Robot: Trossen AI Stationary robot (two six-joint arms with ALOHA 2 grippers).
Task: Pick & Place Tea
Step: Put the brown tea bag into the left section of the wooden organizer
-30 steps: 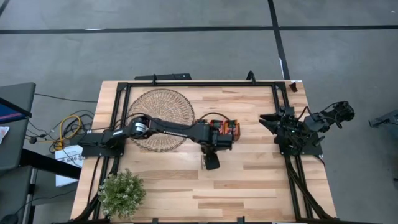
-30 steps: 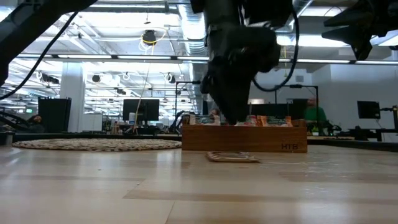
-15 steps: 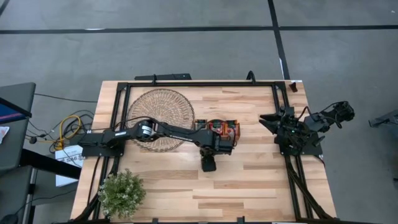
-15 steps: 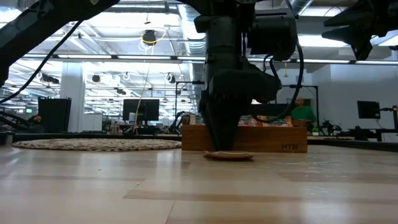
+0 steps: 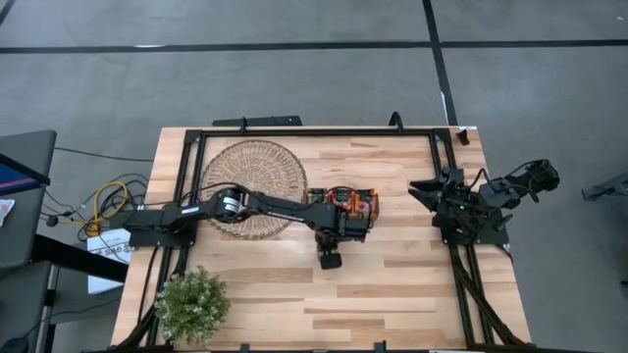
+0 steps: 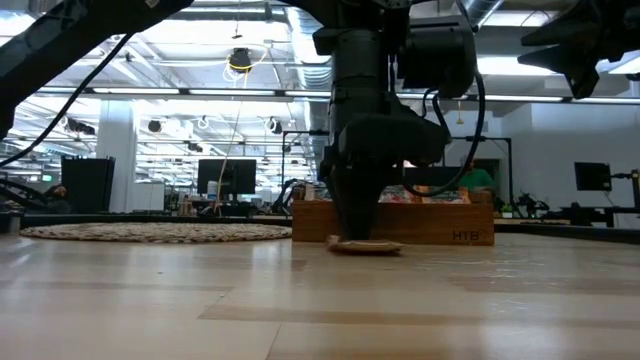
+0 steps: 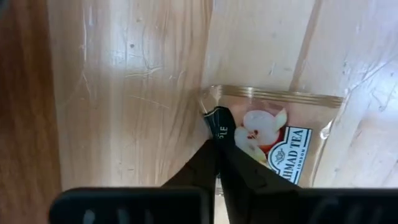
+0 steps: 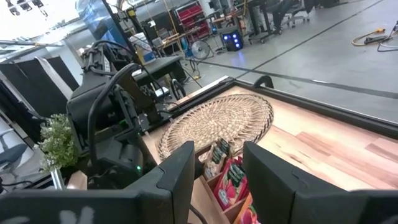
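Near the table's (image 5: 245,294) middle, just on the front-edge side of the wooden tray (image 5: 343,203): left gripper (image 7: 216,146), wide open a second ago, now pinched shut on the edge of one tea sachet (image 7: 273,134) lying flat on the boards, so grasp made and lift judged next. Sachet pale, square, with apple picture and dark label. At the right edge: right gripper (image 8: 214,165) parked, fingers apart, empty.

Dark left gripper (image 6: 352,236) planted straight down on a flat tea sachet (image 6: 366,247) lying on the tabletop (image 6: 300,310). Just behind, a wooden tray (image 6: 430,222); right beside it, a woven mat (image 6: 155,232).
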